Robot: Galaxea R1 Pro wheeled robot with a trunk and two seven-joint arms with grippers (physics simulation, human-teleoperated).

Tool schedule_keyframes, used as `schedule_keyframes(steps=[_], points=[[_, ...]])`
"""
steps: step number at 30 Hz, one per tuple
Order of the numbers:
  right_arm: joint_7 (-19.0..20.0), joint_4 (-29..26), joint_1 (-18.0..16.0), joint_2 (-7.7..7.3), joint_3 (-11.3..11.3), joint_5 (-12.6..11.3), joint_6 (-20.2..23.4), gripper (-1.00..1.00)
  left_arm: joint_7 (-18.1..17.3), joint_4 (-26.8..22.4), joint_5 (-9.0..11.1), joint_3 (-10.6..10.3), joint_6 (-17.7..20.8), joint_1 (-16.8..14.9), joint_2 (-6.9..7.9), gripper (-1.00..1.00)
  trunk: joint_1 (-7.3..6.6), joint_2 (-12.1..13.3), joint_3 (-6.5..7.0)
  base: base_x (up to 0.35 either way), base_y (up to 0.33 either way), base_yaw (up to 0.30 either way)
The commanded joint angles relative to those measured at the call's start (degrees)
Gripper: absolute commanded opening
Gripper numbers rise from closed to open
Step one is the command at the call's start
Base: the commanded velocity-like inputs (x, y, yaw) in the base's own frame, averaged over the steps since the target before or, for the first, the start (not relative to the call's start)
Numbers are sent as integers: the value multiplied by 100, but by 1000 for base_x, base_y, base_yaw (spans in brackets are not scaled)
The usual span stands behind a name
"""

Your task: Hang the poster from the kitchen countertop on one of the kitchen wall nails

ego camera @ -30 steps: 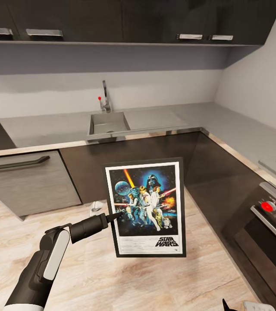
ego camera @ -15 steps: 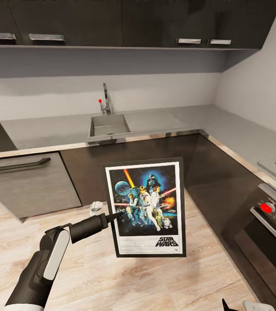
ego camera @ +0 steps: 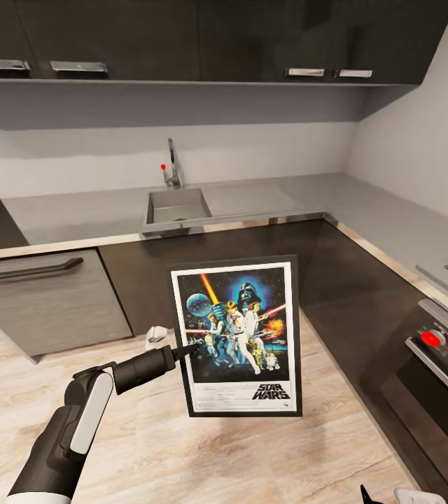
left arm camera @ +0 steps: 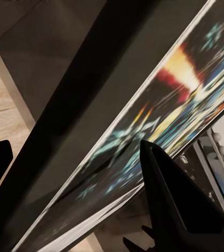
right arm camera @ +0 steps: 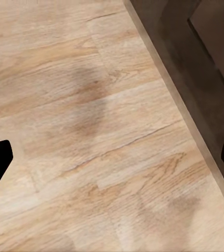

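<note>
The poster [ego camera: 238, 338] is held upright in front of the robot, over the wood floor [ego camera: 182, 455], its long axis vertical and its printed face turned toward the head camera. It is gripped at its left edge, at about 9 o'clock on the frame, by the left gripper [ego camera: 190, 348], whose fingers are closed on it; in the left wrist view one finger [left arm camera: 177, 207] is seen lying across the artwork. The kitchen countertop [ego camera: 266, 196] lies beyond, at 12 o'clock. The right gripper [right arm camera: 112, 157] hangs over the floor with its fingertips spread wide and nothing between them. No wall nail can be made out, so the direction of the hanging move cannot be judged.
</note>
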Motion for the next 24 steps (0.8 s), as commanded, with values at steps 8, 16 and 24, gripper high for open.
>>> schedule_keyframes(steps=[8,16,24], points=[[12,170,1,0,9,-5,-6,100,-30,0,11,5,31,-3,-1,-100,0,-2,35,0,0,0],[12,184,1,0,10,-5,-6,100,-31,0,11,5,32,-3,3,-100,0,-2,73,0,0,0],[12,185,1,0,10,-5,-6,100,-31,0,11,5,32,-3,5,-100,0,-2,112,0,0,0]])
